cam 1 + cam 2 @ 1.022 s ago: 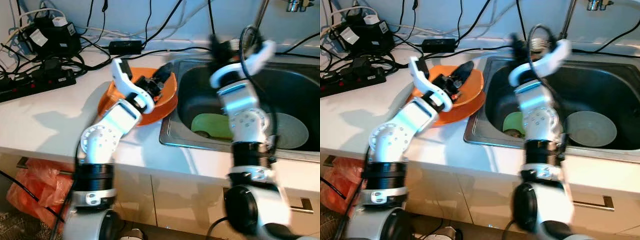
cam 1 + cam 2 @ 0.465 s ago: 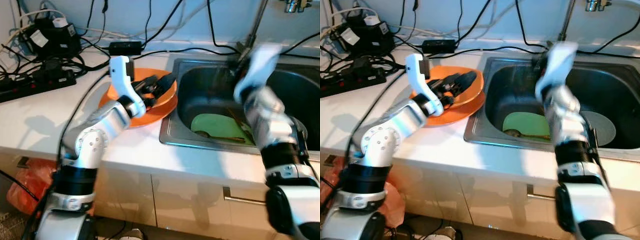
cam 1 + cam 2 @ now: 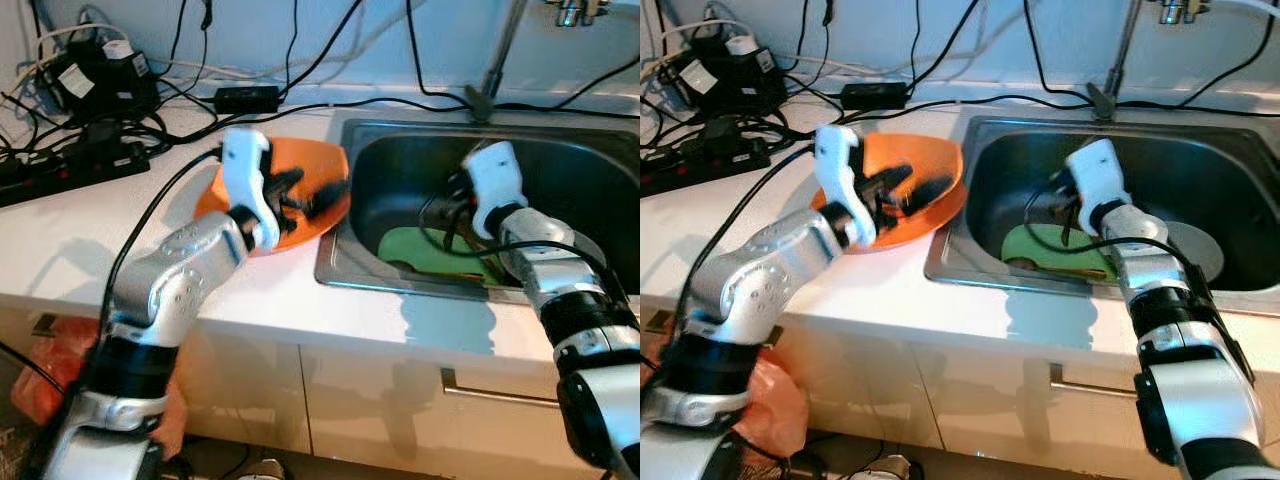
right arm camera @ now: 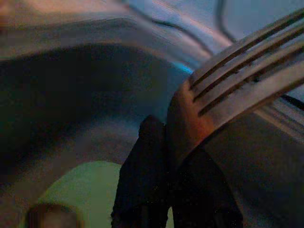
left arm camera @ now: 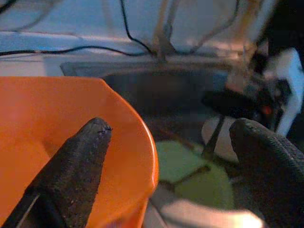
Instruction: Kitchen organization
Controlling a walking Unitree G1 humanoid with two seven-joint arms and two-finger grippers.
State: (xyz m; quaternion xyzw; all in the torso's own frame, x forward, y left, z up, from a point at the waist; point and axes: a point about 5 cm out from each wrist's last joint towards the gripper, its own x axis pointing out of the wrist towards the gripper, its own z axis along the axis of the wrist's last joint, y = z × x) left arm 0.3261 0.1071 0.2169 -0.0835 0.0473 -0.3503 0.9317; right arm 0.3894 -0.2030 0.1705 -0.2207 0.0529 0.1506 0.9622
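Fork (image 4: 237, 80) pinched in right end effector (image 4: 166, 190) inside sink (image 3: 400, 150); left end effector (image 5: 166, 156) spread wide over orange bowl (image 5: 57, 123) rim.

Both head views look forward and down from above the counter edge, the sink (image 3: 480, 215) centre-right; they share nearly the whole scene, slightly offset sideways. The left wrist view sits close beside the sink, facing across its basin (image 5: 180, 156). The right wrist view sits very near, inside the sink (image 4: 61, 95).
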